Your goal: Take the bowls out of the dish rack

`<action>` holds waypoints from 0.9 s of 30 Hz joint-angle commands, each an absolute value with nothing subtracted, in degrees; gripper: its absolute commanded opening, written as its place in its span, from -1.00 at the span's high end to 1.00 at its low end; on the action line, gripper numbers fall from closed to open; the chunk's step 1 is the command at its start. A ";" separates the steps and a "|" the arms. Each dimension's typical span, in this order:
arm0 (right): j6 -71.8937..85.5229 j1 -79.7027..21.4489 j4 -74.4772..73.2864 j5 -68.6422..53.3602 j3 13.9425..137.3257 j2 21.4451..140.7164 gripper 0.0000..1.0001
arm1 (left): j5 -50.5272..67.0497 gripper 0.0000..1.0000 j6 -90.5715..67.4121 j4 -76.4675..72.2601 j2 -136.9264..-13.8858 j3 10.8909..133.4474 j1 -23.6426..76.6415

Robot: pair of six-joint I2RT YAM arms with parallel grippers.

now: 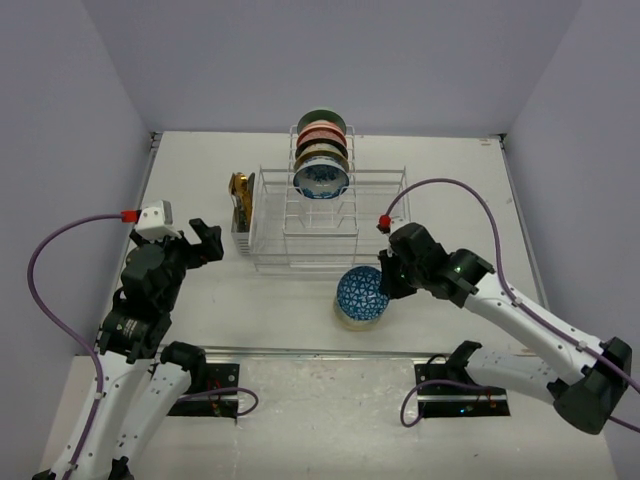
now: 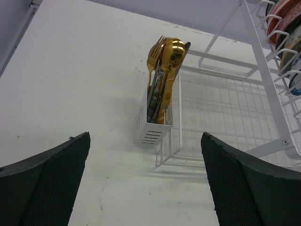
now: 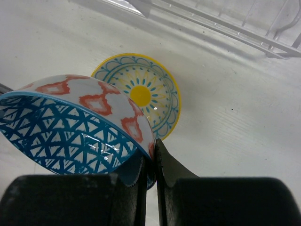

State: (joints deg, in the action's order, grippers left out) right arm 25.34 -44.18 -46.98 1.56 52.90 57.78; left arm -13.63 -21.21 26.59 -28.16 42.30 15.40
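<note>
From above, a row of bowls (image 1: 322, 160) stands on edge in the far dividers of the rack (image 1: 290, 225), slotted upright as dishes are left to drain. A blue bowl (image 1: 360, 290) is out of the rack and hangs over the table (image 1: 270, 300) just in front of it, carried by the right gripper (image 1: 385, 281). The yellow bowl (image 1: 352, 318) peeks from under it, so the likely aim is to nest one in the other (a judgement, not a sighting). The left gripper (image 1: 196, 240) hovers apart on the left, near the holder (image 1: 241, 210), jaws spread and holding nothing. The left wrist camera bears this out: both dark fingers (image 2: 47, 183) stand wide with only bare table between them. Gold cutlery (image 2: 164, 70) stands upright in the holder, which is set against the rack's end, and rims of the racked bowls show at the top right corner. The right wrist camera shows the grip close up. The jaws are pressed nearly together, pinching the blue bowl's rim, one finger inside on the blue triangles and the other outside on the red-and-white wall, so the bowl tilts away from them. Beyond it the yellow bowl sits open side up on the table, near the rack's front wire; whether the two bowls touch cannot be told.
</note>
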 commanded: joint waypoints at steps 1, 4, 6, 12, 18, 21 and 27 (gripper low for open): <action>27.16 -43.24 -44.12 1.67 53.96 61.07 1.00 | -12.83 -1.00 -19.42 24.35 -27.86 42.19 14.85; 26.11 -42.80 -43.16 0.80 54.05 65.38 1.00 | -12.83 -1.00 -19.42 24.43 -27.69 42.19 14.85; 25.67 -42.54 -42.98 0.26 54.05 68.18 1.00 | -12.74 -1.00 -19.42 24.43 -27.69 42.19 14.85; 25.14 -41.93 -42.72 -1.67 53.53 71.36 1.00 | -12.57 -1.00 -19.51 24.43 -27.33 42.19 14.85; 24.35 -41.05 -41.31 -3.25 52.56 75.41 1.00 | -12.39 -1.00 -19.51 24.43 -27.07 42.10 14.85; 24.61 -40.87 -41.31 -3.08 52.47 76.11 1.00 | -12.04 -1.00 -19.42 24.35 -27.07 42.10 14.85; 24.87 -40.87 -41.40 -3.95 51.16 75.85 1.00 | -11.87 -1.00 -19.51 24.34 -27.07 42.10 14.94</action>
State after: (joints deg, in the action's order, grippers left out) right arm 24.82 -41.10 -43.51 -1.52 51.57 76.75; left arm -12.95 -21.21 26.59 -27.40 42.30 15.40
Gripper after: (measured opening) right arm 0.072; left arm 0.997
